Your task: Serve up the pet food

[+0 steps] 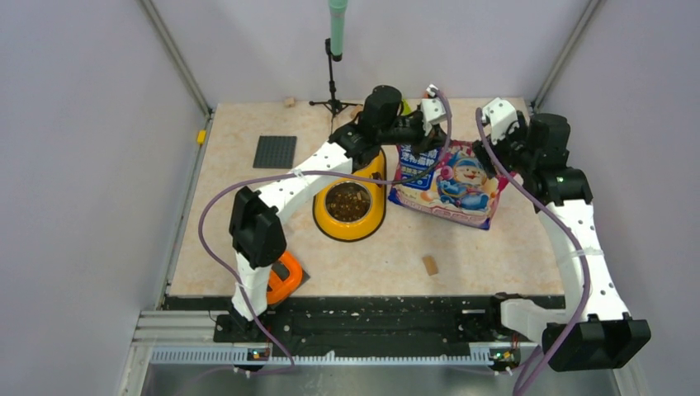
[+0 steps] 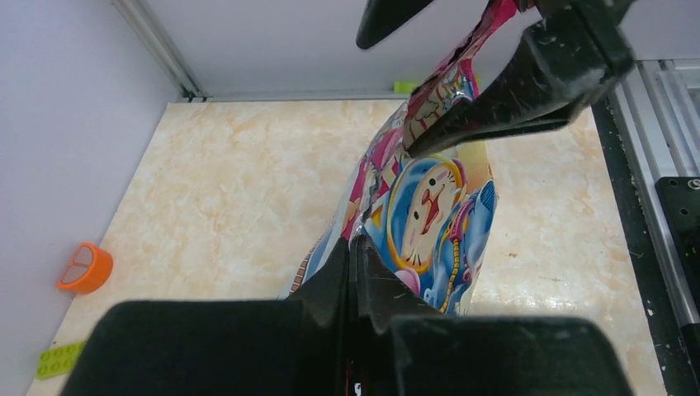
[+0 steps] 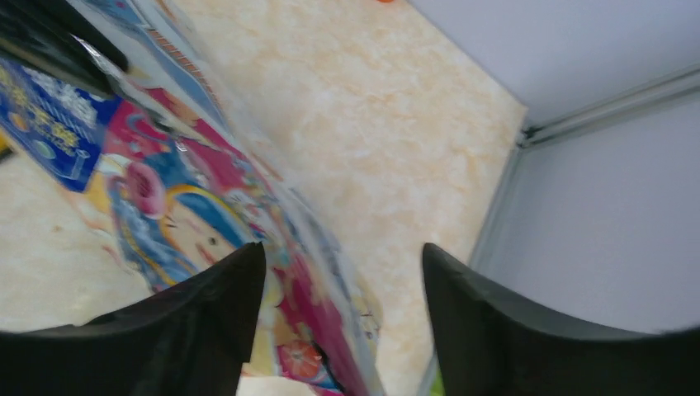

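While the pale marbled table (image 1: pixel 512 247) filled the middle of the overhead view, both arms were stretched out over its far half, the left arm (image 1: pixel 297 186) crossing above the bowl and the right arm (image 1: pixel 578 239) coming up along the right side. Between them was the glossy pink bag (image 1: pixel 450 186), cartoon faces up, its near end down on the table just right of the bowl and its far edge raised where the two arms met. And look at the left gripper (image 2: pixel 353 247): its jaws were pressed tight together with the bag's edge pinched between them. The right gripper (image 3: pixel 342 256) was another story, jaws standing well apart and straddling the bag's top with daylight on either side, nothing clamped. Next in size, the yellow bowl (image 1: pixel 326 223) sat under the left forearm, touching the bag's left edge or very near it. A black studded plate (image 1: pixel 274 152) lay off to the far left, an orange ring (image 1: pixel 285 276) peeked out by the left arm's base, and a tan wooden block (image 1: pixel 429 264) lay alone near the front. The pet food (image 1: pixel 347 200), a dark-brown heap of kibble, was sitting inside the bowl.
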Available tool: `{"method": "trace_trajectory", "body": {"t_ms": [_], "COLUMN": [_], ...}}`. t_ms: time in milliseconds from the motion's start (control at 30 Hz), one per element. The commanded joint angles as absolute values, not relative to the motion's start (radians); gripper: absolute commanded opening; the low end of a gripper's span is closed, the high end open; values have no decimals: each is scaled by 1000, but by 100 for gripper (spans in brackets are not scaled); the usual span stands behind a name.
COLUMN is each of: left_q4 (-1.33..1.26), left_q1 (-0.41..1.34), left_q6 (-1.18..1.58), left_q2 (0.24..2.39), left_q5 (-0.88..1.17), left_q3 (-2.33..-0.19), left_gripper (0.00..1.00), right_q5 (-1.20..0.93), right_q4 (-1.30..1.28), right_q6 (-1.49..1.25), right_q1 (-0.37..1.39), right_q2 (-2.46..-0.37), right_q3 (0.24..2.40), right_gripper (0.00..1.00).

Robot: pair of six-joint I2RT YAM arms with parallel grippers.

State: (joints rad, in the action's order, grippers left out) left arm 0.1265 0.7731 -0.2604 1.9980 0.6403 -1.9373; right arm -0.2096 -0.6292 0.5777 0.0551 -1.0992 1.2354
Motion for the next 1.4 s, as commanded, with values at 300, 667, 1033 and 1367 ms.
{"method": "trace_trajectory", "body": {"t_ms": [300, 667, 1033, 1367], "left_q4": [184, 293, 172, 41], "left_q1": [740, 738, 739, 740], "left_q6": [-266, -411, -412, -353], "left_q2": [1942, 1930, 1939, 1916], "left_q5": [605, 503, 324, 205], "left_q3": [-1904, -1901, -1854, -1818], "left_gripper": [0, 72, 50, 0], "right_q5": [-39, -35, -68, -32], "right_q4": [-574, -531, -530, -506], "right_q6": [560, 588, 611, 649], "right_q1": [13, 10, 10, 11], "right_q2": [-1057, -1011, -1013, -944], "right_q3": [1246, 1195, 1180, 1109], "right_gripper": [62, 0, 0, 0]}}
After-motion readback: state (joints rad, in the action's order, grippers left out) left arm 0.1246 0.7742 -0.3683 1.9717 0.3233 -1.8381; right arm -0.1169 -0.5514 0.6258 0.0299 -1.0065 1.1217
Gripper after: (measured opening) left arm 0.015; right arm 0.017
